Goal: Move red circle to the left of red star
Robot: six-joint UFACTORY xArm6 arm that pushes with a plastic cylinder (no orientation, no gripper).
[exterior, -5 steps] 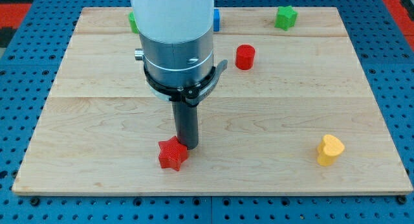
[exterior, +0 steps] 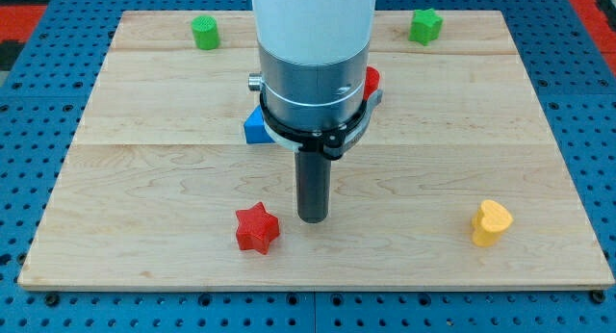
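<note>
The red circle block (exterior: 372,80) peeks out right of the arm near upper centre, mostly hidden, well apart from the red star block (exterior: 257,228) at lower centre, my tip (exterior: 313,218) just right of the star on the wooden board (exterior: 144,160); no fingers exist.

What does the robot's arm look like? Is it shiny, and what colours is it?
The top part is a fat white tube. Under it sits a shiny silver metal cylinder with a small round knob sticking out on the view's left. A black ring clamp wraps around the bottom of the silver part. From there a straight dark grey rod goes down to my tip on the wooden board. No cables or markings show.
</note>
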